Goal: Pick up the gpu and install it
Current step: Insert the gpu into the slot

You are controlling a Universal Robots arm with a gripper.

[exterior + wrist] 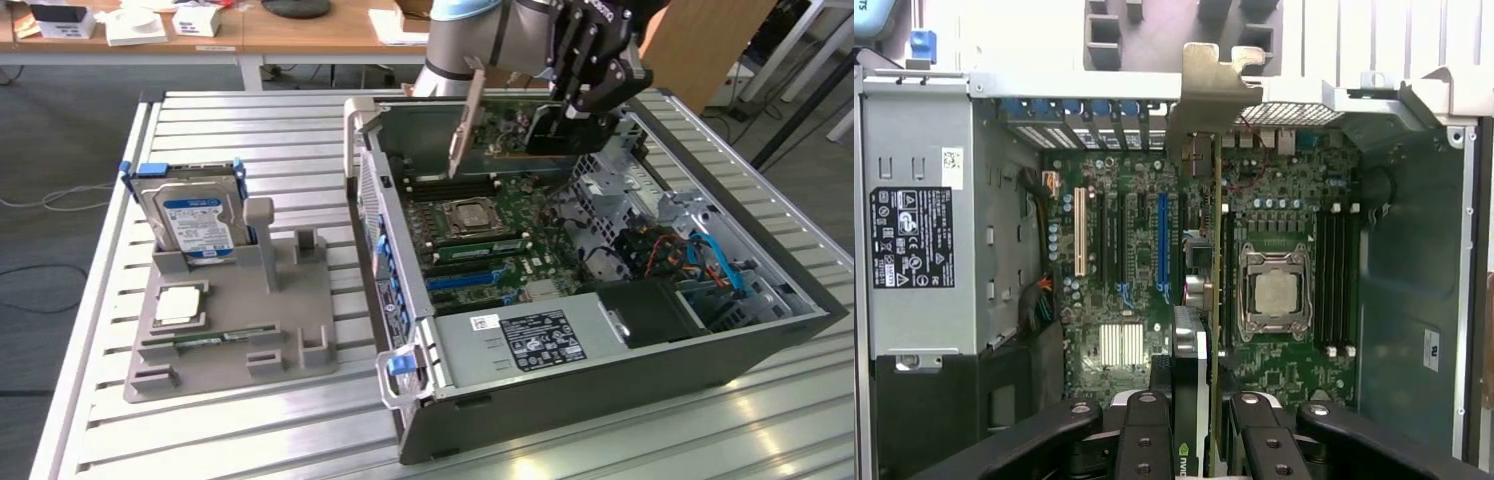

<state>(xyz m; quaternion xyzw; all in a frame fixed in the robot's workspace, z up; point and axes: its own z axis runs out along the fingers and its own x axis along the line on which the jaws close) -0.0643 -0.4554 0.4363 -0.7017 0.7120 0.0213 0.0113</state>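
Black fingers of the hand sit closest in the wrist view. They press on both faces of the gpu and pinch it edge-on between them. The card's silver bracket points away from the hand and overlaps the rear rim of the open case. Under the card lies the green motherboard. The card lines up between 1 blue slot and the CPU socket. 1 white slot runs near the blue one. A grey power supply with a black label sits at one end of the case.

From the exterior view, the arm comes down from the top. The hand holds the gpu in the air over the far end of the case, clear of the motherboard. The bracket faces the exterior view's left.

The case lies open on a ribbed metal tabletop. On the exterior view's left of the case stands a grey holder. 1 hard drive with a blue and white label stands upright in the holder. A square chip lies flat in front of the drive, and a thin memory stick lies nearer still.
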